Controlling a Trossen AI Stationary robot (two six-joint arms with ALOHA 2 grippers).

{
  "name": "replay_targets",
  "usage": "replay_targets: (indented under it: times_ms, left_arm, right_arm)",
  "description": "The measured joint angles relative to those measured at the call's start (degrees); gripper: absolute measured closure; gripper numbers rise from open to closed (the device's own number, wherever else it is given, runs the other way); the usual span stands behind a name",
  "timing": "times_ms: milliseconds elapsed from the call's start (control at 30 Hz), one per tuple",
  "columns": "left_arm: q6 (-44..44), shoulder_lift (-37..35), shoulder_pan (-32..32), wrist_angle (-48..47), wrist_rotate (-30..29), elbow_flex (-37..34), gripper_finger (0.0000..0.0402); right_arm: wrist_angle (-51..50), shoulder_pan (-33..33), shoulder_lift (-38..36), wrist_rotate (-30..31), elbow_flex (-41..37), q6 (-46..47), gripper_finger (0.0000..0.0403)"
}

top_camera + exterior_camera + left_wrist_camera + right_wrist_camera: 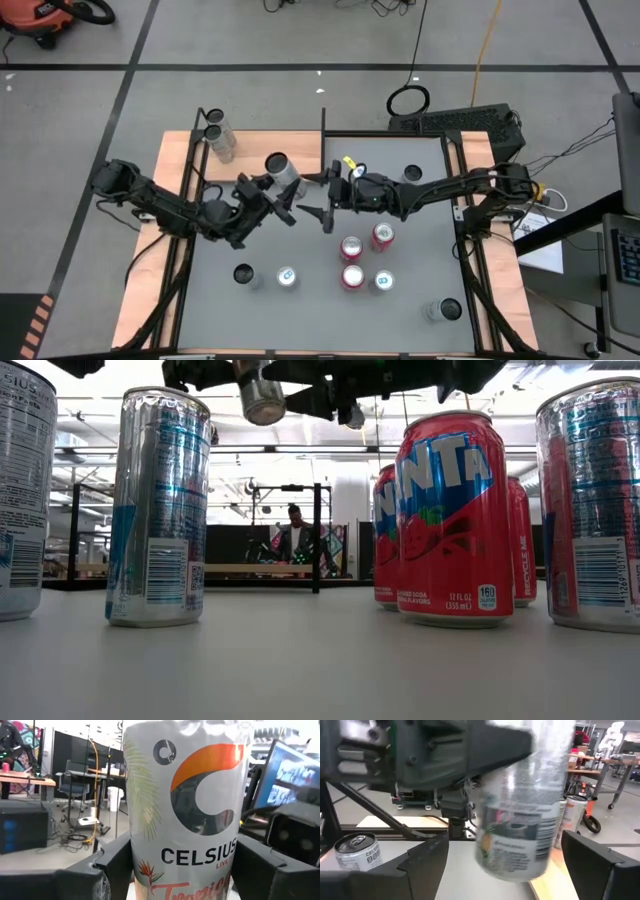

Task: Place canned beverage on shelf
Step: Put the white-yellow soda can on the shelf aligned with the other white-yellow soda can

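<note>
above the middle of the grey worktop (300, 310), left gripper (272, 190) fingers pinching a silver celsius can (283, 170) held off the surface, right gripper (328, 195) just beside it, fingers spread, shelf not made out

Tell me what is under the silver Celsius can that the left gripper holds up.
Bare grey tabletop lies beneath the silver Celsius can, which the left gripper holds in the air. The open right gripper is close beside it. The spot directly below is hidden by the can and the fingers.
</note>
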Motion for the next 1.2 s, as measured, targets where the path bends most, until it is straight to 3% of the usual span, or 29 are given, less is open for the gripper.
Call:
replay_targets:
  times_ms: [333, 667, 1200]
  left_arm:
    - [-1.9, 0.0, 1.1, -0.3, 4.1, 0.0, 0.0136]
    - [-3.0, 0.3, 1.9, -1.7, 8.4, 0.0, 0.0136]
    - [-5.9, 0.3, 1.9, -4.2, 9.3, 0.0, 0.0136]
  right_arm:
    - [2.6, 0.0, 0.6, 1.3, 0.1, -2.9, 0.0046]
    - [3.0, 0.0, 0.6, -1.8, 0.1, -4.9, 0.0052]
    - [3.4, -0.4, 0.6, -0.8, 0.1, -4.5, 0.0205]
